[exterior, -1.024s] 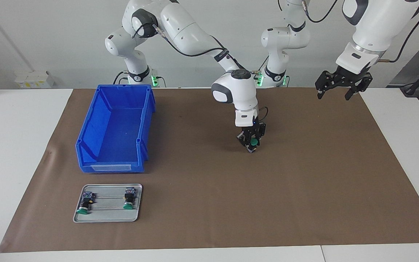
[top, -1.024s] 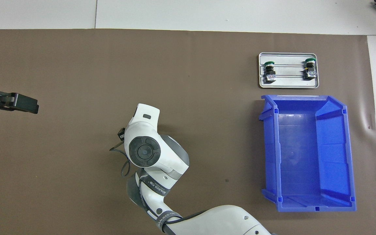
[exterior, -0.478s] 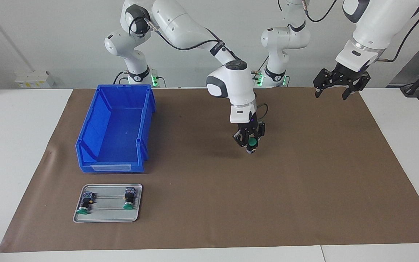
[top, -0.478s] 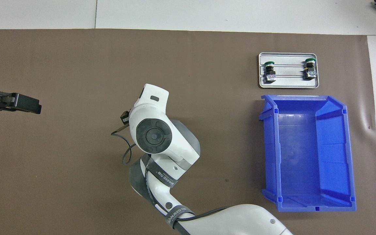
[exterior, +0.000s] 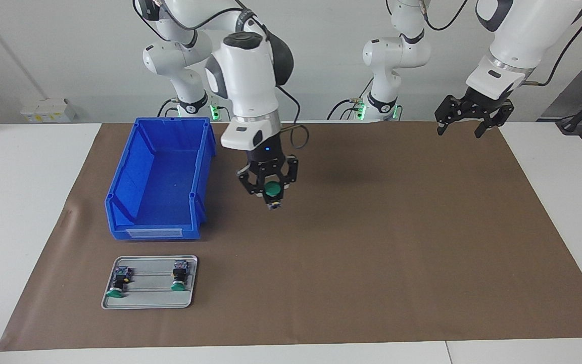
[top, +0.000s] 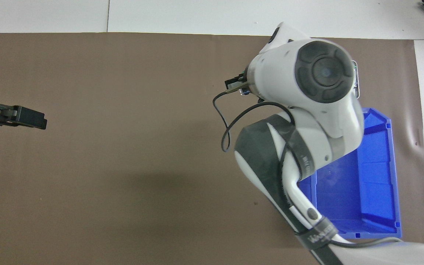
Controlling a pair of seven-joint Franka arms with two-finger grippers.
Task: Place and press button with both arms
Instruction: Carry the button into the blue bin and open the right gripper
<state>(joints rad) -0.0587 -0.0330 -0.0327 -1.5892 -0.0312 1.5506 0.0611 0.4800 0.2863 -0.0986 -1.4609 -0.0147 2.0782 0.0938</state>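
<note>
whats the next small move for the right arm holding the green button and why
Probably carry the button on over the metal tray and release it there. The right end effector is shut on it, up above the brown mat just beside the bin. The left end effector waits open at its end of the table.

overhead: tray (top: pixel 357 79) mostly hidden by right arm | bin (top: pixel 377 176) partly
</note>
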